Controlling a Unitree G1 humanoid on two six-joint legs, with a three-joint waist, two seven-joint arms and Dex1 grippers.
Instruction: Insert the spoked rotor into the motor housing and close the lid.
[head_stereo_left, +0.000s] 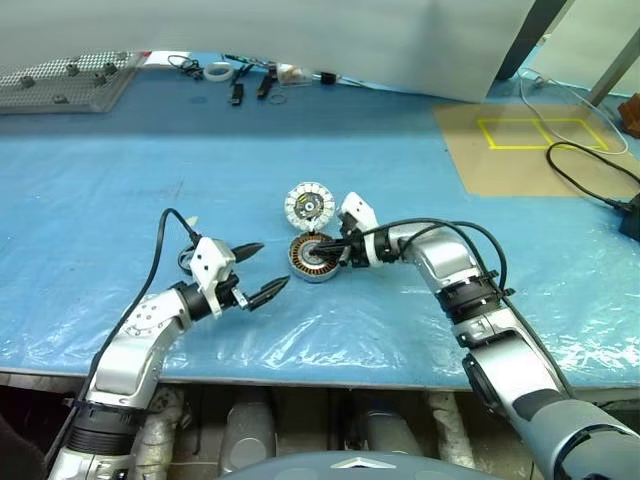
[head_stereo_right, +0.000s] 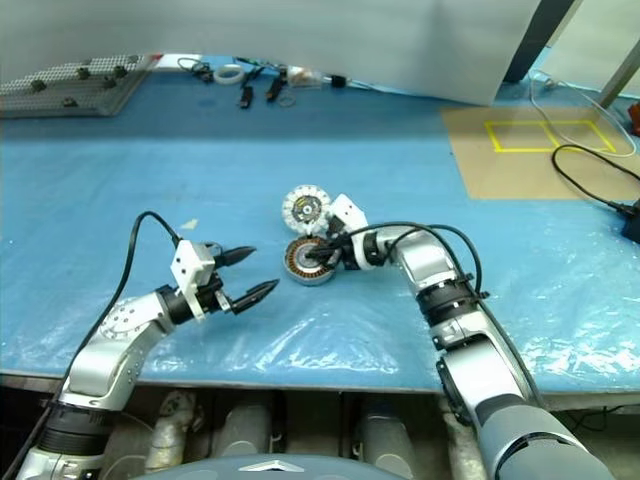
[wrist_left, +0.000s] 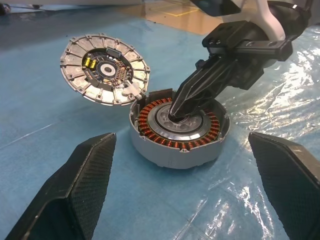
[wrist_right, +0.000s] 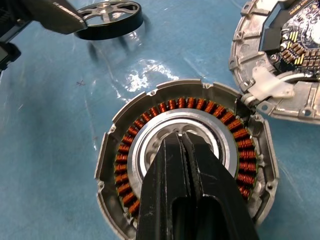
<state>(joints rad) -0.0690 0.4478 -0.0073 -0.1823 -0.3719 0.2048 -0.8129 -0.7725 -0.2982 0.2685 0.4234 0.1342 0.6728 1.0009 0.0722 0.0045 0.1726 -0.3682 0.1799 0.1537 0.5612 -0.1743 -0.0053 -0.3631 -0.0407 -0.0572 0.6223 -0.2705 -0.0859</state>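
Copper-wound motor housing (wrist_right: 186, 165) lies under the right fingers' (wrist_right: 187, 165) closed tips.

Surface (head_stereo_left: 300, 150) covered in blue sheet under wrinkled clear plastic, glare patches near the front edge. Grey perforated tray (head_stereo_left: 65, 80) at far left corner; brown board (head_stereo_left: 520, 150) with yellow taped square at far right, black cable (head_stereo_left: 590, 180) looping across it. Pale wall panel (head_stereo_left: 300, 35) behind.

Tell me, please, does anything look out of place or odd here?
The lid stands tilted open against the housing's rim, and the right gripper, shut, pokes into the hub. The rotor lies apart on the table, not yet inside.
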